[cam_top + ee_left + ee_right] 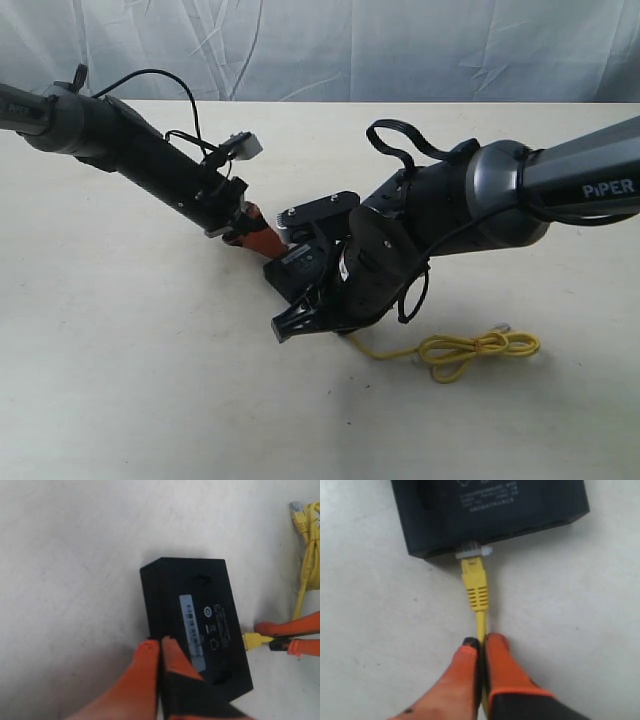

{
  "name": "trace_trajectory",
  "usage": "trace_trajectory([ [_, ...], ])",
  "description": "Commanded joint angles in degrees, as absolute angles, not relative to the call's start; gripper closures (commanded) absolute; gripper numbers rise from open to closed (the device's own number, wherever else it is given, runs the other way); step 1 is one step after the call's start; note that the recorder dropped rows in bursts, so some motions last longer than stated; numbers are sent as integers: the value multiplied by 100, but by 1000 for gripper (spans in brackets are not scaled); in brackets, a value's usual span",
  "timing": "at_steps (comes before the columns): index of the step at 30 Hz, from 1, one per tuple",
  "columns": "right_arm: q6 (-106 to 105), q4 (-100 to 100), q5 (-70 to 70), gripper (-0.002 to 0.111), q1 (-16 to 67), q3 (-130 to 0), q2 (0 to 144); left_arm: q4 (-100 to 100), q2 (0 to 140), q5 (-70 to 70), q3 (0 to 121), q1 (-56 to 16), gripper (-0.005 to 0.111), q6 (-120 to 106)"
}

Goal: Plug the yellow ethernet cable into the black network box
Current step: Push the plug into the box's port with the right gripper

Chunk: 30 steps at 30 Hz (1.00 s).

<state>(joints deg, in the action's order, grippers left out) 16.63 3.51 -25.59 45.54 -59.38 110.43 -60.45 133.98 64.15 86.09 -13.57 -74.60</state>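
Setting: pale tabletop with a creased white cloth behind it; two dark arms meet near the middle.
Box: the black network box lies flat near the middle of the tabletop, with its pale label strip and white markings facing up. In the exterior view the right arm hides most of it.
Left arm: the left pincer has its orange fingers pressed together with no gap. The tips are at one long edge of the box, and one finger crosses over its top face.
Right arm: the right pincer is closed on the yellow ethernet cable, pinching the cord just behind the ribbed yellow boot.
Connection: the clear plug sits at a port in the box's long side, opposite the left pincer. How deep it sits cannot be told.
Slack: the cord trails from the right pincer to a loose knot-like coil on the tabletop, well apart from the box.
Far end: the free plug lies just beside the coil.
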Motion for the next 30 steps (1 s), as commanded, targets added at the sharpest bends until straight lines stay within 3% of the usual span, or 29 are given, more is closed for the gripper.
trace_trajectory([
  [1,1774,380,-2376,109,4568,-5915,11044,-6037,13399,6631,8624,-1383,107,-7338],
  [24,1652,1053,-2338,109,4568,-5915,11044,-6037,13399,6704,8624,-1356,107,-7510],
  [27,1652,1053,-2268,101,4568,-5915,11044,-6037,13399,6704,8624,-1322,107,-7510],
  [30,1652,1053,-2255,84,4568,-5915,11044,-6037,13399,6679,8624,-1291,107,-7510],
])
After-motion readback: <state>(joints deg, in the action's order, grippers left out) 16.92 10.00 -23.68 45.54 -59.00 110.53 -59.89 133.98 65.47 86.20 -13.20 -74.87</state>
